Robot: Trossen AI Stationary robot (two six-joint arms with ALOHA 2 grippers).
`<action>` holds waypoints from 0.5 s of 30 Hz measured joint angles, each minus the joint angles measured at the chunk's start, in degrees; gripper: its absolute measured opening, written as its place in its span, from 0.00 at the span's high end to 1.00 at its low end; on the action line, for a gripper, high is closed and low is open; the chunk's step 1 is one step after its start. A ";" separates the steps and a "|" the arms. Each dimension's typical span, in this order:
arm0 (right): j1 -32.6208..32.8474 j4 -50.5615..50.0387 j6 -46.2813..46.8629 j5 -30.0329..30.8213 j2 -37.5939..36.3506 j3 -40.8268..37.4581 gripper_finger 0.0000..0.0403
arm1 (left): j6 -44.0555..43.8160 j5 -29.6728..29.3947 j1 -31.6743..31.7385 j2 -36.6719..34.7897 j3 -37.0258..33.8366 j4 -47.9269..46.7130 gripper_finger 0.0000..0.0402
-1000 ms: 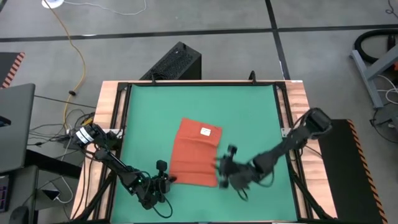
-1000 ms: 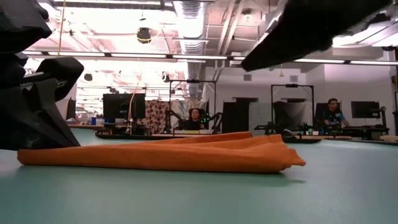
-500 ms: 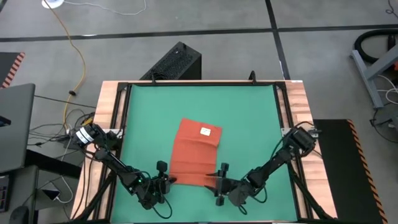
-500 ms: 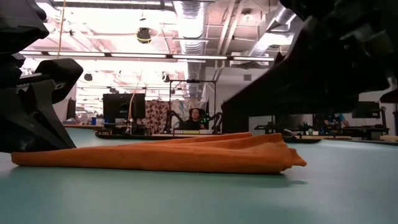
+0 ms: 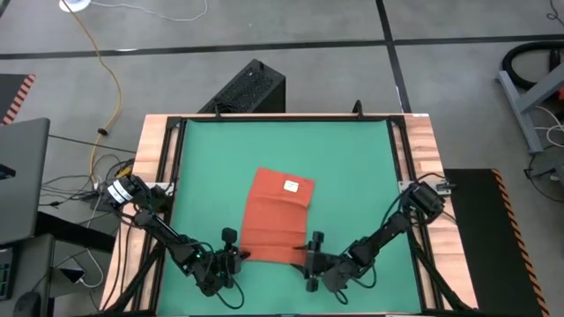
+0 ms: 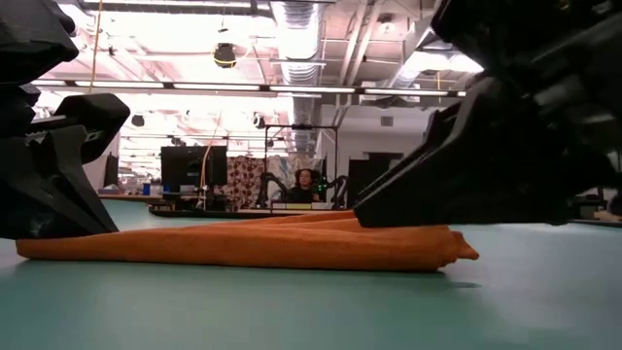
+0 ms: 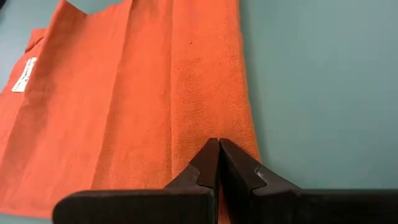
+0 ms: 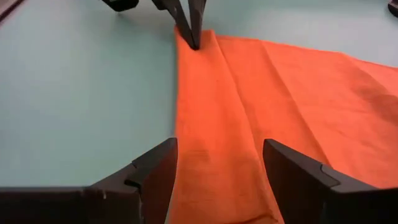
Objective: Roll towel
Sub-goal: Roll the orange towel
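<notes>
Orange-red soft cloth towel (image 5: 277, 217) flat mid green mat (image 5: 352, 158) on table. Left gripper (image 7: 217, 163) pinched shut on near hem corner; right gripper (image 8: 217, 171) spread wide, straddling other corner. We judge it light, limp: grip the doubled hem at both corners.

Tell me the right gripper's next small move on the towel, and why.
Probably close the right gripper: its fingers stand open astride the towel's near folded edge, while the left gripper is already shut on that edge's other corner. Gripping both ends should let the roll start evenly.

green mat (image 5: 291, 150), black box (image 5: 249, 88), yellow cable (image 5: 106, 79), perhaps a laptop (image 5: 22, 176)
</notes>
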 joint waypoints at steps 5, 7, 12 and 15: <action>-0.14 -1.56 0.84 -1.20 0.01 0.00 0.35 | -0.03 0.04 0.00 0.00 0.00 0.00 1.00; -0.14 -2.04 1.18 -1.25 0.03 0.00 0.35 | 0.00 0.04 0.00 0.00 0.00 0.01 1.00; 0.32 2.53 -1.33 0.66 -0.03 0.00 0.35 | -0.04 0.09 0.00 0.00 0.00 0.01 1.00; 0.87 6.48 -5.70 2.01 -0.30 0.46 0.35 | -0.07 0.11 0.00 0.00 0.00 0.00 1.00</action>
